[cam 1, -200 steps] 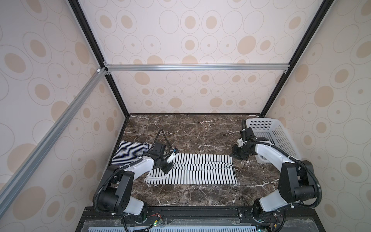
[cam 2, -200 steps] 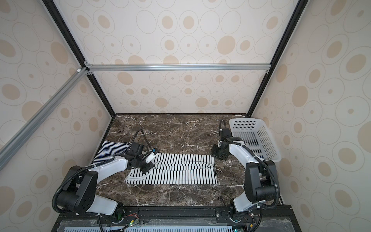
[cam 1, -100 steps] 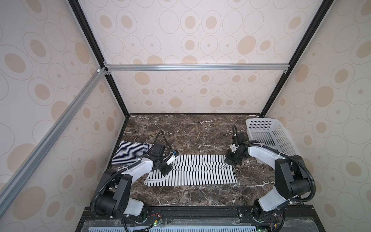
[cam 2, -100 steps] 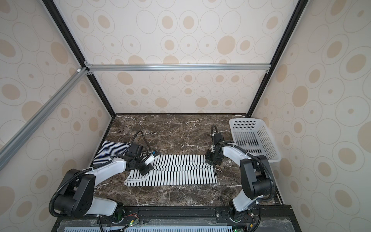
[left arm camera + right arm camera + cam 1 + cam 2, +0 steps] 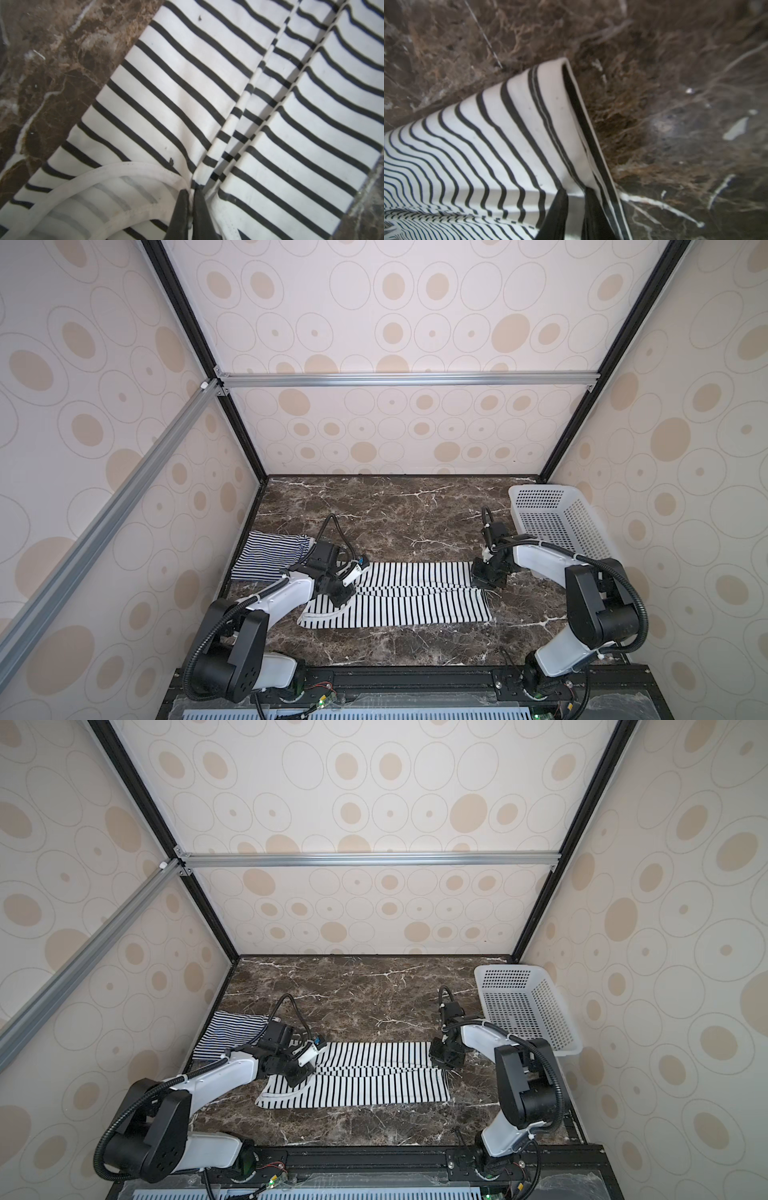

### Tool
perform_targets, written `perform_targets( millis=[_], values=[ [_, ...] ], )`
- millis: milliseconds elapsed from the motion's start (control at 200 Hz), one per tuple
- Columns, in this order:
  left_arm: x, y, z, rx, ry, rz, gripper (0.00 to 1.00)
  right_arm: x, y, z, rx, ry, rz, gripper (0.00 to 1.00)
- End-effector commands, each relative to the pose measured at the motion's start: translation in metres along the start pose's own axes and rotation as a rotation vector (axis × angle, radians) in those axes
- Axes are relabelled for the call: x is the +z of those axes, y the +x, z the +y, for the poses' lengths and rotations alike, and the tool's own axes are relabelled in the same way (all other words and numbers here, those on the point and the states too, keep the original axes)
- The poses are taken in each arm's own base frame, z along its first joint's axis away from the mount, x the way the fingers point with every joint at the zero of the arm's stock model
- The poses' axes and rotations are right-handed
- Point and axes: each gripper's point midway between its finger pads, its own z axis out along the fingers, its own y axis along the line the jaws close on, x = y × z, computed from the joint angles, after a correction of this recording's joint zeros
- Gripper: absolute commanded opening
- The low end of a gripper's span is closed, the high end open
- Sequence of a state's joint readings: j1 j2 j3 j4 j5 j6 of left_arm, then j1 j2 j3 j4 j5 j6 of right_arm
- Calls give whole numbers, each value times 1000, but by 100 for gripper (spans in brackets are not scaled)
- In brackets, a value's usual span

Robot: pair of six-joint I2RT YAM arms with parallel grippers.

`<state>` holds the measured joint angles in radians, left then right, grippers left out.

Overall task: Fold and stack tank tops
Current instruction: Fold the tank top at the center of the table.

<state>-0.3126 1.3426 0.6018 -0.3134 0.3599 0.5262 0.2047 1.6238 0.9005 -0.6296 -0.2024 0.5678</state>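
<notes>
Right jaws onto tank top [image 5: 415,601] — marble [image 5: 395,514]

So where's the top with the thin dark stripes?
In both top views the finely striped top lies folded at the left edge of the table, just left of and slightly behind the wide-striped top spread mid-table.

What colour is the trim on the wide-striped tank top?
Plain white; the trim shows best in the left wrist view.

On the brown worktop [image 5: 374,510] a wide-striped tank top [image 5: 415,608] lies spread in the middle. A thin-striped tank top [image 5: 266,556] lies left, a white basket [image 5: 552,522] right.
</notes>
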Motion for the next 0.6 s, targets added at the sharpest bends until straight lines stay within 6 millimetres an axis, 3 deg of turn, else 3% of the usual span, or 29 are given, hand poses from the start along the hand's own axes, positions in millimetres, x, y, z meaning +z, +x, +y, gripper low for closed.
perform_targets(
  millis=[0, 160, 345, 440, 595],
  values=[
    [-3, 0, -8, 55, 26, -16, 8, 7, 1, -29, 30, 128, 21, 20],
    [1, 9, -18, 68, 95, 39, 13, 12, 0, -32, 36, 147, 35, 20],
    [-6, 15, -22, 104, 122, 87, 28, 3, -5, -39, 46, 180, 2, 20],
    [-18, 6, -7, 117, 30, 56, 34, -3, -9, -38, 50, 167, -20, 21],
    [-49, -18, 35, 86, -205, -42, 52, -10, -13, -15, 45, 55, -47, 24]
  ],
)
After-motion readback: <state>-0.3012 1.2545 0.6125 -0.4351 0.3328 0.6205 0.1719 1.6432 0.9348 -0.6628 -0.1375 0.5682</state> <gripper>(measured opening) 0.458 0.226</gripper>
